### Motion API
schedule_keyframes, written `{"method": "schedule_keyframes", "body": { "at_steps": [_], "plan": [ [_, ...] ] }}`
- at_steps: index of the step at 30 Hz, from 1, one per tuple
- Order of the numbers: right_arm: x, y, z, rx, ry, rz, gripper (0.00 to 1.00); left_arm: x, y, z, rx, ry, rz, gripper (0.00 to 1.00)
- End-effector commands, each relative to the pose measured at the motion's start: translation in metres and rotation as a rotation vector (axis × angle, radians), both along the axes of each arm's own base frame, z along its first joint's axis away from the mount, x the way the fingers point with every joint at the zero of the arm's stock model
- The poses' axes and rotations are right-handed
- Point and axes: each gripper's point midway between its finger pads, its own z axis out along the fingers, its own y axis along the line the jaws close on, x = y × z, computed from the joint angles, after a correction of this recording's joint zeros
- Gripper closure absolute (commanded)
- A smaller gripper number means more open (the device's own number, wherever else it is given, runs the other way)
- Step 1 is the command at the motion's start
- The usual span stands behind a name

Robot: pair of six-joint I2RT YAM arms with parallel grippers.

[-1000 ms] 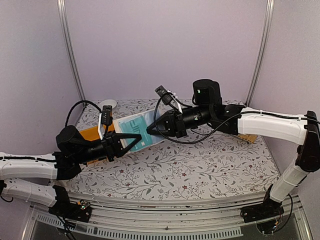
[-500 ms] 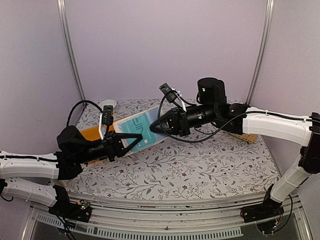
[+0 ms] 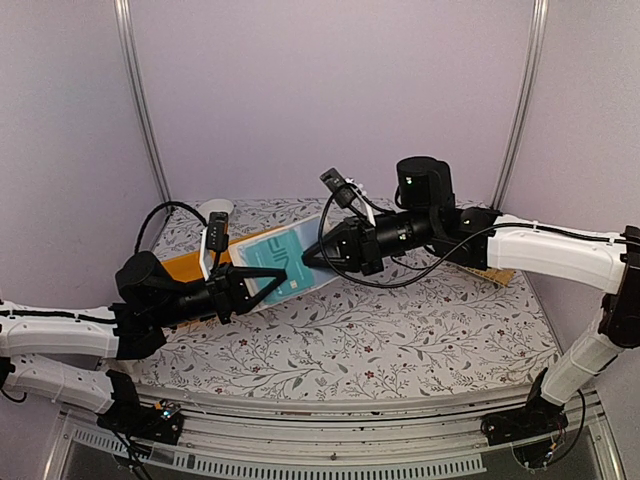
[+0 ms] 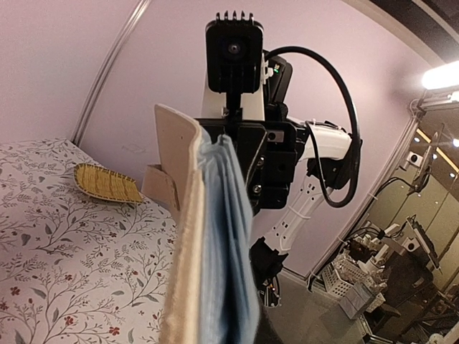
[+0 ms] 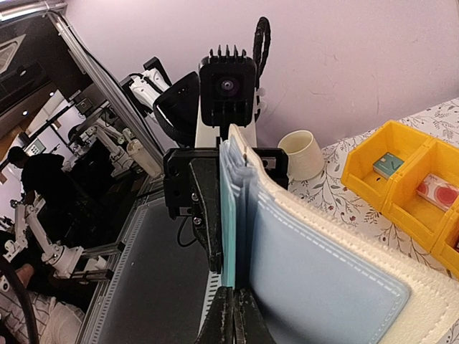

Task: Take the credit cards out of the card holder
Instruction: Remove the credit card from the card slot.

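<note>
The card holder (image 3: 296, 266) hangs above the table between my two grippers, whitish cover (image 4: 181, 244) on one side, pale blue leaves (image 4: 224, 244) on the other. A teal credit card (image 3: 270, 257) lies on its upward face. In the right wrist view that card (image 5: 228, 236) is the outermost layer. My left gripper (image 3: 268, 282) straddles the holder's near-left end, one finger tight against the teal card; its fingertips are hidden in its own view. My right gripper (image 5: 235, 309) is shut on the teal card's edge at the far-right end (image 3: 308, 257).
Yellow bins (image 5: 401, 179) holding small items and a white cup (image 5: 300, 154) stand at the back left of the table. A woven straw basket (image 4: 107, 183) sits at the right. The tabletop has a floral cloth (image 3: 380, 330).
The left gripper's jaws have closed in on the holder's end. The right gripper and the holder have shifted slightly to the right and lifted a little.
</note>
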Motion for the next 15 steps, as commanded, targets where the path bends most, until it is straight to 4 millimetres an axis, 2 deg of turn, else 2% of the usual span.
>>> {"method": "schedule_keyframes", "body": {
  "at_steps": [1, 4, 7, 10, 13, 15],
  "plan": [
    [0.0, -0.002, 0.002, 0.038, 0.002, 0.039, 0.97, -0.014, -0.003, 0.012, -0.033, -0.038, -0.06, 1.0],
    [-0.009, 0.008, 0.003, 0.054, 0.035, 0.097, 0.87, -0.014, -0.007, 0.011, -0.028, -0.031, -0.074, 1.0],
    [-0.009, 0.01, 0.004, 0.063, 0.025, 0.101, 0.85, -0.016, -0.01, 0.013, -0.028, -0.029, -0.091, 1.0],
    [-0.011, 0.012, 0.003, 0.064, 0.031, 0.114, 0.87, -0.016, -0.01, 0.013, -0.029, -0.031, -0.09, 1.0],
    [-0.012, 0.011, 0.003, 0.063, 0.029, 0.107, 0.95, -0.016, -0.009, 0.015, -0.033, -0.038, -0.088, 1.0],
    [-0.013, 0.009, 0.005, 0.066, 0.024, 0.107, 0.93, -0.015, -0.007, 0.015, -0.038, -0.039, -0.078, 1.0]
  ]
}}
